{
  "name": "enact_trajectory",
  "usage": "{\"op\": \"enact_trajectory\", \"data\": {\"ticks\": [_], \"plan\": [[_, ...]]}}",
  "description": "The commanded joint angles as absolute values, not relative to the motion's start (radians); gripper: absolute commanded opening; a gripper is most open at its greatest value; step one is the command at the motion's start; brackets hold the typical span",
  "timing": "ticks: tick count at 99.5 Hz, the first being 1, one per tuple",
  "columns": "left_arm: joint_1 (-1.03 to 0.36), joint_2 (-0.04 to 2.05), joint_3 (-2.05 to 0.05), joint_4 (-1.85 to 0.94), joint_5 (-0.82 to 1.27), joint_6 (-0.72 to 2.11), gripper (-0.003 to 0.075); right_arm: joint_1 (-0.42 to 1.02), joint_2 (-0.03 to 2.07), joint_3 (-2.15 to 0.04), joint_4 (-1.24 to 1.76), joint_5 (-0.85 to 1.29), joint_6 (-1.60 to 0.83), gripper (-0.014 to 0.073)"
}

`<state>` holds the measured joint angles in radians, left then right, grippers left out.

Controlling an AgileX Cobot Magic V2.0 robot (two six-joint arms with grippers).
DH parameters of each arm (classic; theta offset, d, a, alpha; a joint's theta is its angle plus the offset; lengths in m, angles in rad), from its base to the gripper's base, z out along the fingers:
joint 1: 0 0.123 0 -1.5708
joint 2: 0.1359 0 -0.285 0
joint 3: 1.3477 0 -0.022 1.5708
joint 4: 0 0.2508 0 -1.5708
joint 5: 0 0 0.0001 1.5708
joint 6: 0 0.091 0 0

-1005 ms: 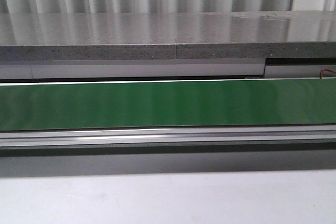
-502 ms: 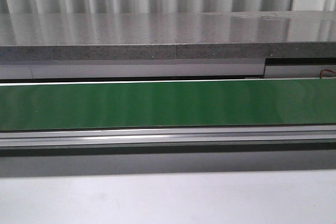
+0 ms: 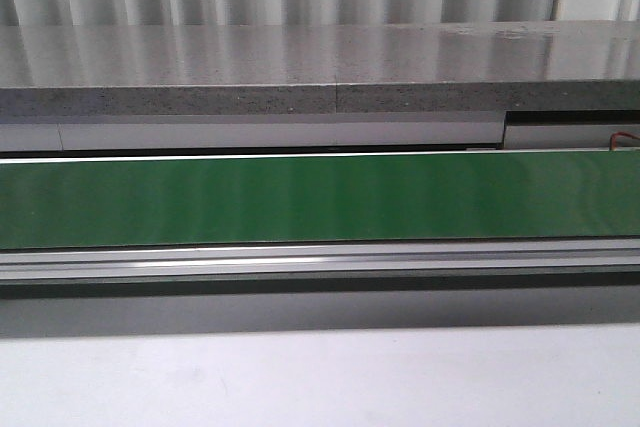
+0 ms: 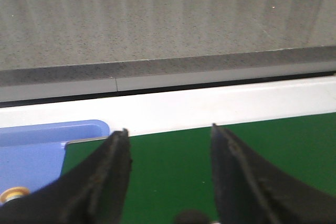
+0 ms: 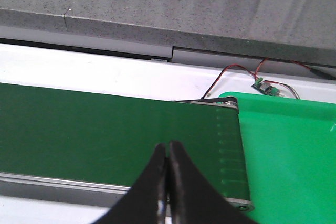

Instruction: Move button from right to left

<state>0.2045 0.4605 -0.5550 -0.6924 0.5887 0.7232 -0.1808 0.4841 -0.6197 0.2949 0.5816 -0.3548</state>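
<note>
Wrist views: left hand spread, right hand closed, over belt.

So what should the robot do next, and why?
Probably just draw the left gripper back. It is open and empty, the right gripper is shut on nothing, the belt is bare, and a yellow cap, likely the button, already sits in the blue tray.

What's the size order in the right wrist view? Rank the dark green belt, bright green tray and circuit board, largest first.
1. dark green belt, filling the most area.
2. bright green tray, though the frame cuts it off.
3. circuit board, by far the smallest.
</note>
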Motion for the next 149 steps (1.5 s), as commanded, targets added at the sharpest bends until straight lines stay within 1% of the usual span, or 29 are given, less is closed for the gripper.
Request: {"op": "enact_trajectory", "data": {"ticks": [1, 2, 4, 10, 63, 79, 88, 103, 114, 142, 149], "plan": [[0.195, 0.418, -0.564, -0.737, 0.572, 0.716, 0.0141, -0.179, 0.484, -0.647, 0.297, 0.512, -0.362, -0.0068], [0.195, 0.414, -0.561, -0.737, 0.573, 0.716, 0.0115, -0.179, 0.484, -0.647, 0.297, 0.512, -0.362, -0.0068], [0.195, 0.404, -0.559, -0.737, 0.573, 0.716, 0.009, -0.179, 0.484, -0.647, 0.297, 0.512, -0.362, -0.0068], [0.195, 0.376, -0.554, -0.737, 0.573, 0.716, -0.0018, -0.179, 0.484, -0.647, 0.297, 0.512, -0.362, -0.0068], [0.195, 0.371, -0.554, -0.737, 0.567, 0.716, -0.002, -0.179, 0.484, -0.647, 0.297, 0.512, -0.362, -0.0068], [0.136, 0.371, -0.554, -0.733, 0.563, 0.716, -0.002, -0.179, 0.484, -0.647, 0.297, 0.512, -0.362, -0.0068], [0.127, 0.371, -0.549, -0.718, 0.559, 0.716, -0.002, -0.179, 0.484, -0.647, 0.297, 0.512, -0.362, -0.0068], [0.116, 0.356, -0.51, -0.672, 0.458, 0.706, -0.002, -0.179, 0.484, -0.647, 0.297, 0.512, -0.362, -0.0068], [0.092, 0.319, -0.458, -0.536, 0.376, 0.525, -0.002, -0.179, 0.484, -0.647, 0.297, 0.512, -0.362, -0.0068], [0.058, 0.173, -0.274, 0.016, 0.235, -0.055, -0.002, -0.179, 0.484, -0.647, 0.297, 0.512, -0.362, -0.0068], [0.058, 0.13, -0.227, 0.09, 0.195, -0.131, -0.002, -0.179, 0.484, -0.647, 0.297, 0.512, -0.362, -0.0068]]}}
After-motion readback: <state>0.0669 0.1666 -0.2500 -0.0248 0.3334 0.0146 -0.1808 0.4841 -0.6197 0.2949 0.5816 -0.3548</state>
